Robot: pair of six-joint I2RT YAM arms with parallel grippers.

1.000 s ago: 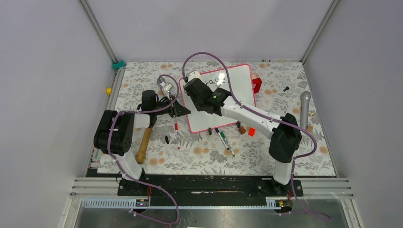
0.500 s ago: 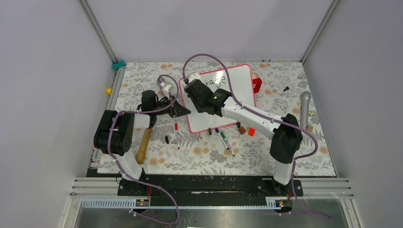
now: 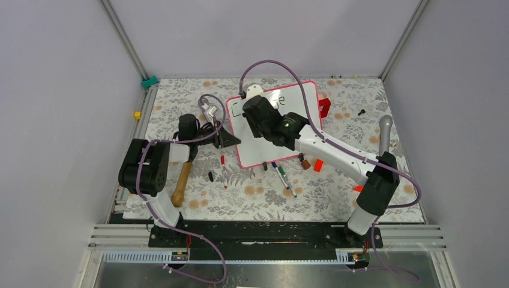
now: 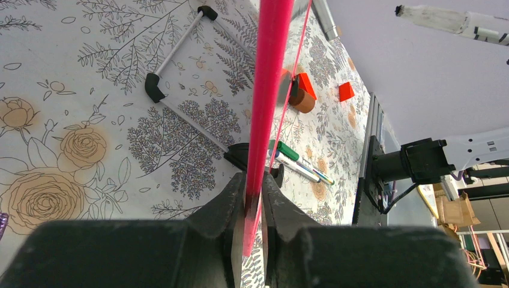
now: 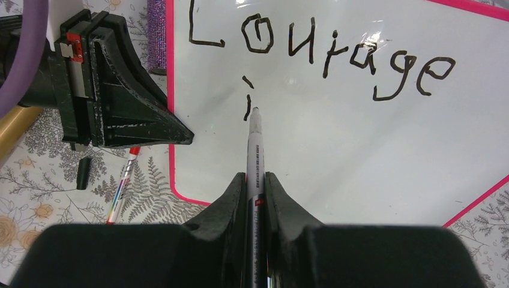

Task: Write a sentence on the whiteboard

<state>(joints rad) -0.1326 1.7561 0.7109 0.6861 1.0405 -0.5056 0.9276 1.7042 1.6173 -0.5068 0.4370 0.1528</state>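
Note:
The whiteboard (image 3: 303, 117), white with a pink frame, lies at the back middle of the table. Black lettering reading "Courage" (image 5: 318, 54) runs along its top, with a short "i"-like stroke (image 5: 246, 101) under its start. My right gripper (image 5: 254, 180) is shut on a slim marker (image 5: 254, 150), whose tip hovers over the board just below that stroke. In the top view the right gripper (image 3: 257, 114) hovers over the board's left half. My left gripper (image 4: 253, 192) is shut on the whiteboard's pink edge (image 4: 267, 72), at the board's left side (image 3: 231, 141).
Loose markers (image 3: 282, 174) and a red-capped pen (image 3: 223, 171) lie in front of the board. A wooden-handled tool (image 3: 180, 180) lies on the left, a red block (image 3: 324, 107) right of the board, small blocks (image 3: 312, 164) and a microphone (image 3: 384, 135) on the right.
My right arm has risen a little, uncovering the first letters at the board's left. The left gripper and the board have not moved.

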